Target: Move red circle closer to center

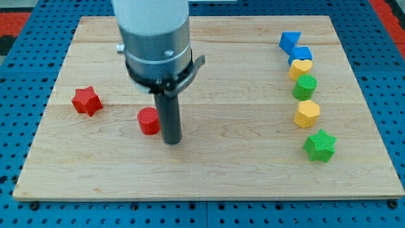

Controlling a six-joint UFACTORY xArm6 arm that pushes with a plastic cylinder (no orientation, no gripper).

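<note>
No jaws on this rig, just dark rod; my tip [171, 140] sits just beside small red plastic circle block [149, 121], at its 4 o'clock, maybe touching, can't tell. Circle left of centre on pale wooden board [209, 174]. Problem imo: tip on centre-facing side, so any push from here shoves circle toward 9-10 o'clock, toward red star block [86, 101]. Needs going round to the circle's 9 o'clock side first. Right-hand column of blue, yellow, green blocks [306, 87] well apart, no worry.

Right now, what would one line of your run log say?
task: red circle toward center | my tip: just right of circle, wrong side for pushing | red star: far left | status: not centered
</note>
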